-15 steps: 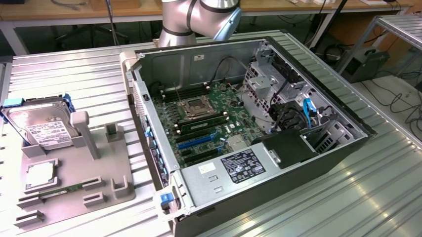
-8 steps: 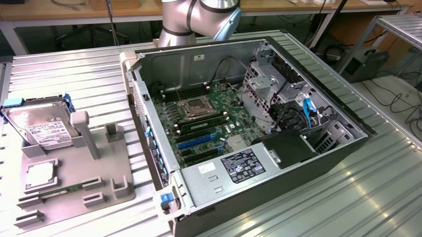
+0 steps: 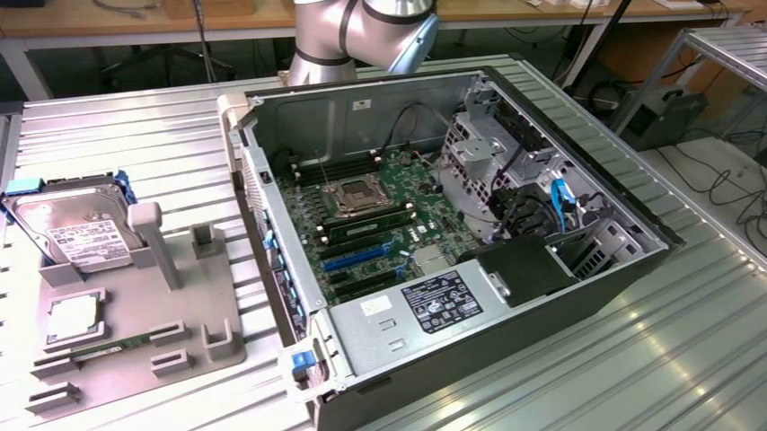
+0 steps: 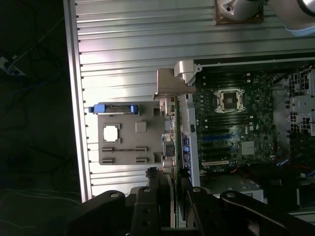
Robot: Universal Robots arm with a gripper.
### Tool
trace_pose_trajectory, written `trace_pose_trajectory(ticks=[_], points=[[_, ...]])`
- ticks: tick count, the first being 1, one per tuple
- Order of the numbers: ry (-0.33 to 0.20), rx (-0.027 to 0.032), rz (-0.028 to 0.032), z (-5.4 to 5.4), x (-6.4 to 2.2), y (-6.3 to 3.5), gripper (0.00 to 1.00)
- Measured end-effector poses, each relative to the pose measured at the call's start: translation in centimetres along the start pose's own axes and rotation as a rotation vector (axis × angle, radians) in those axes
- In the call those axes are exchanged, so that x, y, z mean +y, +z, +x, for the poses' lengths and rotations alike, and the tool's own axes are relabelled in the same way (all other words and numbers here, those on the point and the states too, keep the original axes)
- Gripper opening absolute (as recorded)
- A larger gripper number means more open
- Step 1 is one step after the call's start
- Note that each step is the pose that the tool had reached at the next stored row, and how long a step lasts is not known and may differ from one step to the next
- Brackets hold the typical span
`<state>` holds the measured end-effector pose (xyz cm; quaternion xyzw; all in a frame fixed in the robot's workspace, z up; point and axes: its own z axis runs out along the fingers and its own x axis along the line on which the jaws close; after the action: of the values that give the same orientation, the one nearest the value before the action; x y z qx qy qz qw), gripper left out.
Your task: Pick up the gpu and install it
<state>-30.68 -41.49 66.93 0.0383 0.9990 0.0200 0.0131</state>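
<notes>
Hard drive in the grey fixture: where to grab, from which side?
Pinch the hard drive across its flat faces at the free top edge, between the blue rails, coming from above. It stands on edge in the grey fixture, its lower part seated, so likely only the top is reachable.

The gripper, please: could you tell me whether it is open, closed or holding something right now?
Gripper: closed on the gpu, which it holds edge-on.

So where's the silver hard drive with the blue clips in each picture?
Exterior view: the hard drive stands in the grey tray, on the exterior view's left.
Wrist view: the hard drive, edge-on, at one end of the tray.
Shared landmark: the square processor socket in the open case.
</notes>
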Motion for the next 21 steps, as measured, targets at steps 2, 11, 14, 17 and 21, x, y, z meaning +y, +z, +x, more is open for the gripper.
trace_pose_trajectory(ticks=[2, 11, 14, 17, 21], points=[[0.0, 0.0001, 0.0, 0.0, 0.04, -0.14, 0.27], [0.0, 0.0, 0.0, -0.1, 0.2, -0.67, 0.27], [0.0, 0.0, 0.0, -0.1, 0.25, -0.85, 0.27], [0.0, 0.0, 0.0, -0.1, 0.29, -1.04, 0.27], [0.0, 0.0, 0.0, -0.1, 0.33, -1.32, 0.27]])
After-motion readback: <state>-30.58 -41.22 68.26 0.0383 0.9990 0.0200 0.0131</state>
